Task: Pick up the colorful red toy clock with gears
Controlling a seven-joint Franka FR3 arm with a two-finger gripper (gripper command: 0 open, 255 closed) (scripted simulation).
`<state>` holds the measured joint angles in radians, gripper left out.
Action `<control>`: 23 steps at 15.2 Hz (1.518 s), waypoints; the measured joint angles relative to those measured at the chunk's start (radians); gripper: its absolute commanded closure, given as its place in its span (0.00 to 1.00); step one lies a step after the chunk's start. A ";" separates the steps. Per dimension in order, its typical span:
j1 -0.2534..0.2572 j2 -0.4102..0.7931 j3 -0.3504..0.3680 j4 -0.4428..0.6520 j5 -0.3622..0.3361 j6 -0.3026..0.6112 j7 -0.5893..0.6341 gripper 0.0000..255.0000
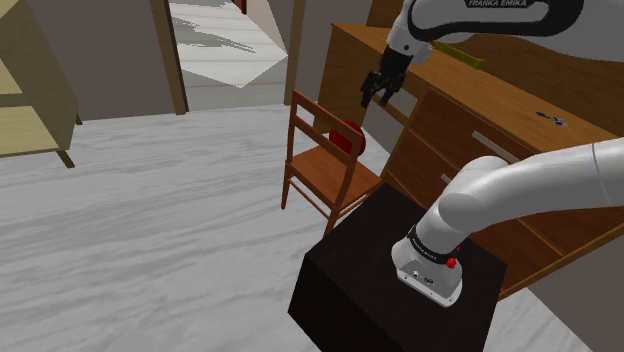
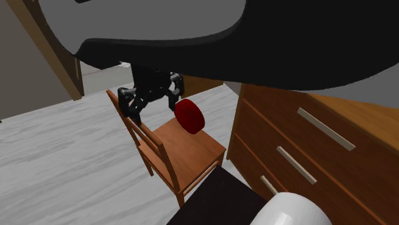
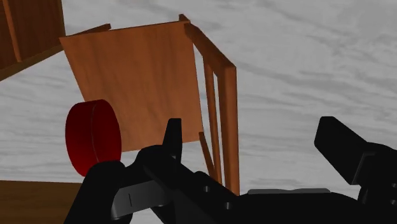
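The red toy clock stands on edge on the wooden chair seat. The arm reaches downward, its gripper hovering at the clock's one o'clock in the shoulder view, fingers spread apart.

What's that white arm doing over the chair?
A white robot arm is going after the red disc-shaped toy, which stands on edge on the wooden chair seat, beside the wooden drawers. Its black gripper hangs open above the chair, near the toy but not touching it. Nothing is grasped yet.
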<state>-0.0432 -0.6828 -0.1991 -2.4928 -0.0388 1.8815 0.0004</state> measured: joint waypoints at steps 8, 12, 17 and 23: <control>-0.011 0.243 -0.134 0.017 -0.026 0.226 -0.159 0.00; -0.008 0.372 -0.196 0.046 -0.006 0.323 -0.246 0.00; -0.001 0.573 -0.271 0.137 0.076 0.420 -0.391 0.00; -0.032 0.822 -0.303 0.274 0.236 0.494 -0.580 0.00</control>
<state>-0.0751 0.1390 -0.5023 -2.2184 0.1968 2.3757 -0.5798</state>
